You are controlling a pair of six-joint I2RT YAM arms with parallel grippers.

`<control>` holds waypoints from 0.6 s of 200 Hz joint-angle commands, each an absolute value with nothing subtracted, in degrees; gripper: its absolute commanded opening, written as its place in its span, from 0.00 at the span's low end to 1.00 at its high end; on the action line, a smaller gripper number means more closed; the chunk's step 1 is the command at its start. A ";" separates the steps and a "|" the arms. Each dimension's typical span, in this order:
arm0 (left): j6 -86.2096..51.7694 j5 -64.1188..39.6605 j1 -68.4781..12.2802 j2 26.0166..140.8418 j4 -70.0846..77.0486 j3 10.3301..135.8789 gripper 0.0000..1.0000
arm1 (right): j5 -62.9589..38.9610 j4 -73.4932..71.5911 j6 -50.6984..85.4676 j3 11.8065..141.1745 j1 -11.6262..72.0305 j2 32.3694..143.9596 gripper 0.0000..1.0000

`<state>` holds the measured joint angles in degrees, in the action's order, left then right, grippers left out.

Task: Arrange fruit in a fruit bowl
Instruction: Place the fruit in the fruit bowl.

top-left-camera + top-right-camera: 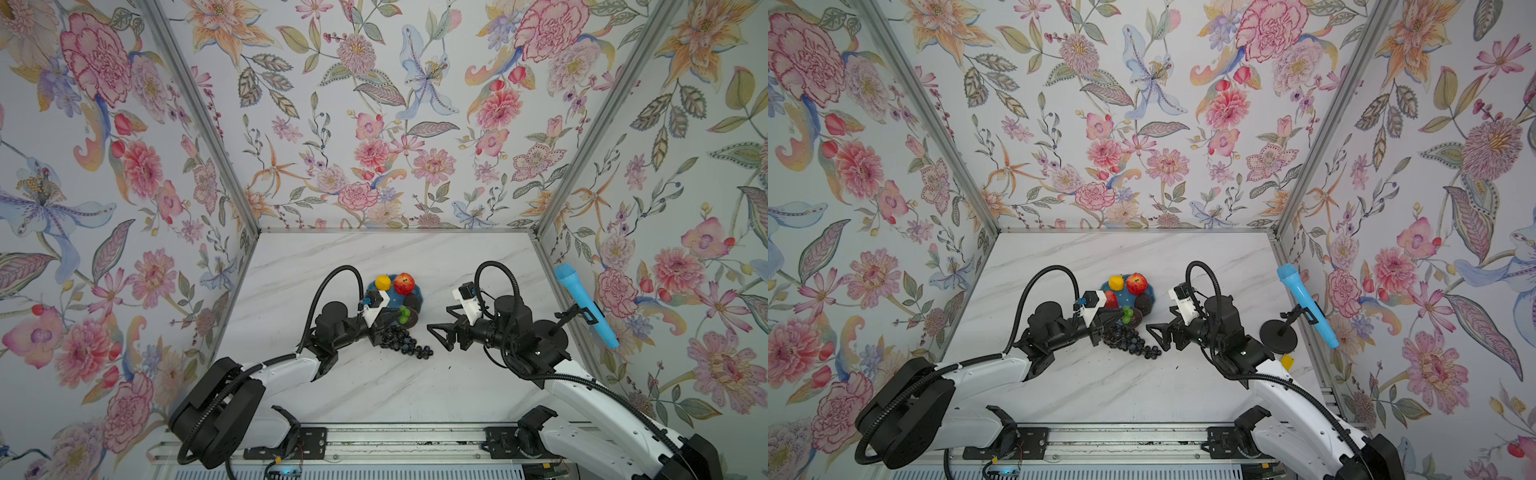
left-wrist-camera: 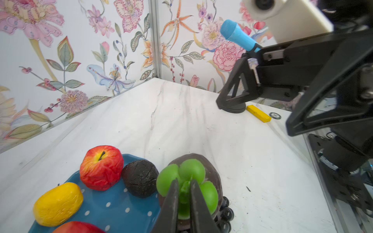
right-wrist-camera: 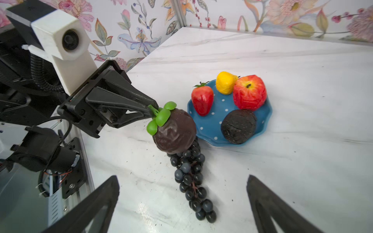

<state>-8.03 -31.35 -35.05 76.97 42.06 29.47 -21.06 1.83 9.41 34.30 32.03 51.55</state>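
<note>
Gripping the round dark brown-purple fruit [image 3: 174, 133] by its green stalk, the left pincer [image 3: 151, 110] has its two black fingers closed tight on that stalk. The stalk runs in line with the fingers, so the fruit sits straight off their tips. Beneath the fruit, but clear of it, lies the thick end of the dark grape bunch [image 3: 191, 177] on the marble worktop [image 3: 302, 161]. Just past the fruit, to the left of the line the fingers point along, is the fruit bowl [image 3: 266, 113], a shallow blue dotted dish; whether fruit and rim touch cannot be told. Four fruits are already in the dish: a red strawberry [image 3: 202, 100] nearest the left pincer, a small yellow fruit [image 3: 225, 82] and a red-yellow apple [image 3: 249, 92] farther off, and a blackish avocado [image 3: 238, 126] by the rim on the side facing the right pincer. The likely next move is a short carry sideways over the rim into the bare middle of the dish. The grape bunch stretches lengthwise away from the left pincer, and its thin tail ends just in front of the right pincer [image 1: 437, 338], roughly end-on to it. That pincer is empty, its fingers spread wide and pointing at the tail. So the right pincer looks the nearer one for the grapes, though their thick end is under the held fruit
</note>
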 commanded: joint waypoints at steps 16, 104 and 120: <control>-3.52 -18.88 -35.07 80.77 23.91 39.25 0.11 | -11.95 3.55 10.02 31.91 31.91 47.64 0.99; -4.68 -14.28 -33.21 94.27 18.73 50.35 0.10 | -11.94 3.83 12.08 28.79 31.91 43.81 0.99; -5.33 -14.00 -32.88 95.24 19.34 50.79 0.10 | -12.05 3.63 12.47 28.57 31.98 43.64 0.99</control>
